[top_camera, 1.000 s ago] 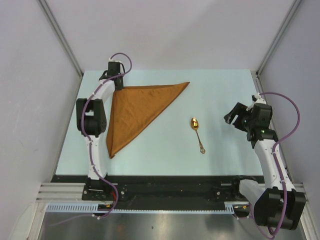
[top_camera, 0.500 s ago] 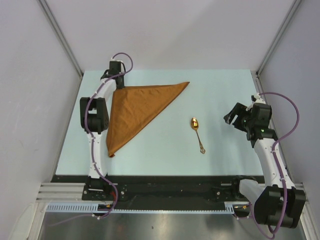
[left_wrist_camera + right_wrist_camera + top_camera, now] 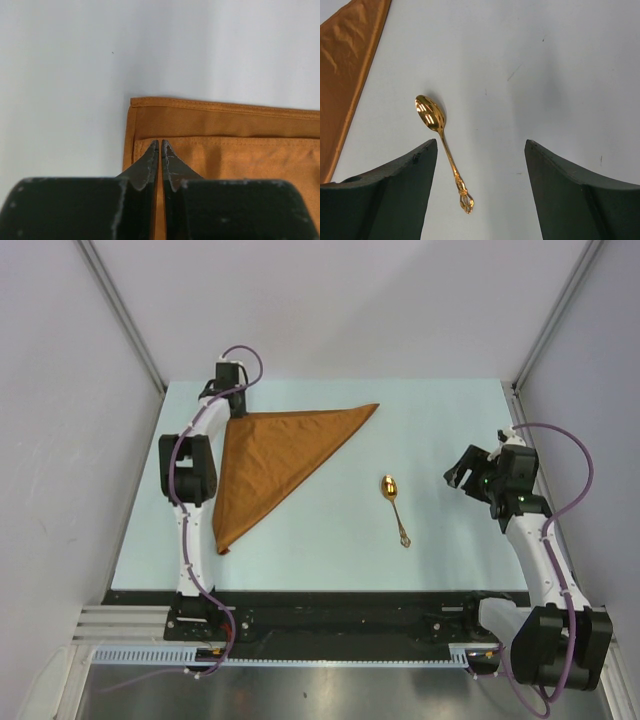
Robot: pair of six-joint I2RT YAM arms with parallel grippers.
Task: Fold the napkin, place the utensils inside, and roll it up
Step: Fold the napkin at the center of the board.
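The rust-orange napkin [image 3: 270, 455] lies folded into a triangle on the left half of the table, with one point toward the far middle and one toward the near left. My left gripper [image 3: 237, 412] is at its far-left corner. In the left wrist view the jaws [image 3: 160, 141] are shut, tips empty at the hem of the napkin's [image 3: 225, 160] top layer near that corner. The gold spoon [image 3: 393, 508] lies apart, right of the napkin, bowl away from me. My right gripper [image 3: 460, 472] hovers open right of it. In the right wrist view the spoon [image 3: 442, 145] lies by the left finger [image 3: 415, 170].
The pale blue table [image 3: 450, 420] ends at a black rail along the near edge [image 3: 330, 600]. Grey walls with metal posts close in the left, right and back. The left arm's elbow [image 3: 188, 470] stands just left of the napkin.
The left arm's elbow has shifted a little toward the back, and the gripper stays at the napkin's corner. The right gripper has edged slightly left. The spoon has not moved.
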